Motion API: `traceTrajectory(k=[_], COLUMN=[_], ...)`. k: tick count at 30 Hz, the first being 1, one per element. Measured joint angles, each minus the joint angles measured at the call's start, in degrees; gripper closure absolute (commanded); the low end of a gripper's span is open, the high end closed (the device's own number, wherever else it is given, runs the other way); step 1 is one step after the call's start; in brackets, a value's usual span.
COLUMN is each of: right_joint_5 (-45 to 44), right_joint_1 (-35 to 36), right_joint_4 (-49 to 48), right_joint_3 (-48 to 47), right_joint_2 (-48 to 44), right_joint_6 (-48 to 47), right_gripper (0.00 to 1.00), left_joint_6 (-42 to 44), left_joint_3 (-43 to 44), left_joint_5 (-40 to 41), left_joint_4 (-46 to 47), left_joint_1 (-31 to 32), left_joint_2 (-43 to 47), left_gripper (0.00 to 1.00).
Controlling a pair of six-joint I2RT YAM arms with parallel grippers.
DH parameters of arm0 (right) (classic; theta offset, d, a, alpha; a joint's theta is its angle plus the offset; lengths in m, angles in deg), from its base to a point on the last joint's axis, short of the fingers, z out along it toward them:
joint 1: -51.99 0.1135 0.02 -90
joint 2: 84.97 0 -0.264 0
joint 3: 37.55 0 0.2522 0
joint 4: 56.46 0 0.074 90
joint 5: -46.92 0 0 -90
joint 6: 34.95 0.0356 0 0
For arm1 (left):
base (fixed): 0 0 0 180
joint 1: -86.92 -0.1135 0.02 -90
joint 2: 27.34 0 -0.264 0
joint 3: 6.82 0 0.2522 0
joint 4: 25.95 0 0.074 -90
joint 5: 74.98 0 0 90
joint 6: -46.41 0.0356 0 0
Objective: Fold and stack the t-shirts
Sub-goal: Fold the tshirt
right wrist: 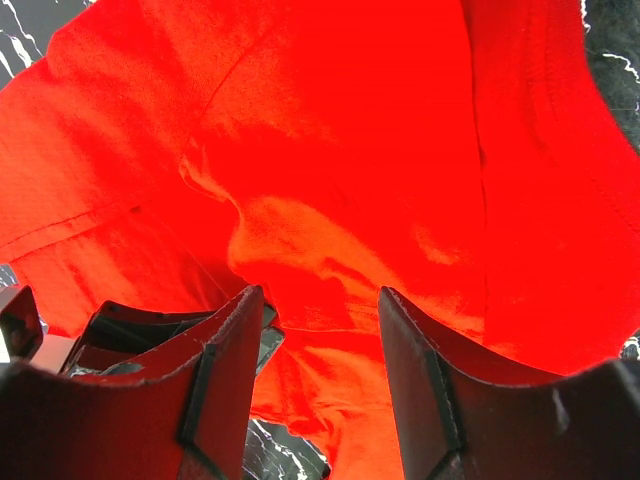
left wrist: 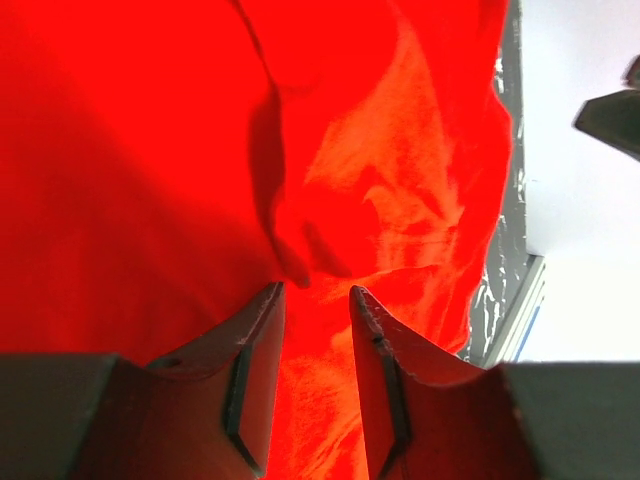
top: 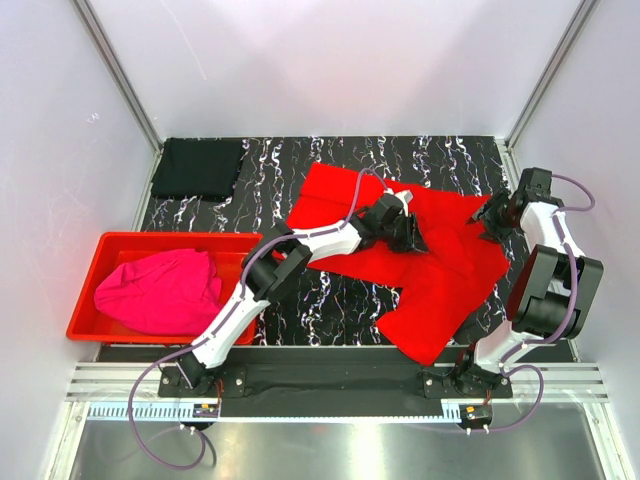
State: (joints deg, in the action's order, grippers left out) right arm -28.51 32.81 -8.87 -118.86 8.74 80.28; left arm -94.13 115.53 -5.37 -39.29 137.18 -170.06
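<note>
The red shirt [top: 425, 265] lies spread and rumpled over the middle and right of the tabletop [top: 330, 305], running from near the far edge down to the near edge, where one corner ends just short of the right arm's base. The left arm [top: 250, 300] reaches slantwise from the near left across to the middle of that shirt. The left jaws are down on the cloth, about midway between the far and near edges. From its wrist view the two fingers [left wrist: 255, 345] stand with only a narrow gap. The red cloth puckers right at their tips, but I cannot tell whether they actually have hold of it. The right arm [top: 550, 290] is doubled back along the right edge, and the right jaws sit at the shirt's right-hand border, toward the far right corner. Seen from that wrist, the fingers [right wrist: 225, 360] are fairly wide apart, with a soft ridge of red cloth bulging between the tips and a bit of dark tabletop showing beneath. The black shirt [top: 198, 168] lies folded flat in the far left corner. The pink shirt [top: 160, 292] is heaped in a red bin [top: 150, 240] against the left edge, toward the near left corner.
</note>
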Motion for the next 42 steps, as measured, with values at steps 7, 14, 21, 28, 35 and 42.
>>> traceTrajectory(k=[7,14,21,28,35,42], right_joint_5=[-0.1,-0.1,-0.1,-0.1,2.4,1.4], right_joint_1=[0.0,0.0,0.0,0.0,2.4,10.8], right_joint_4=[0.0,0.1,0.1,0.1,-1.3,-1.2], right_joint_3=[0.0,-0.7,-0.8,-1.0,-0.7,-0.1], right_joint_2=[0.0,0.0,0.0,0.0,0.0,0.0], right_joint_6=[0.0,0.0,-0.1,-0.4,-1.0,-3.4], right_gripper=[0.43,0.43,0.43,0.44,0.42,0.57], left_joint_6=[-0.3,-1.0,-3.2,-4.3,-1.6,8.1], left_joint_3=[0.5,3.4,4.7,5.4,-5.6,-20.0], left_joint_5=[1.1,1.5,1.5,1.4,1.4,2.4], left_joint_4=[-1.4,-3.7,-3.7,-3.5,4.2,4.3], left_joint_1=[0.2,0.3,0.2,0.2,0.2,0.0], left_joint_2=[0.0,-1.3,-2.7,-3.3,2.8,18.9], left_gripper=[0.61,0.67,0.74,0.73,0.5,0.52])
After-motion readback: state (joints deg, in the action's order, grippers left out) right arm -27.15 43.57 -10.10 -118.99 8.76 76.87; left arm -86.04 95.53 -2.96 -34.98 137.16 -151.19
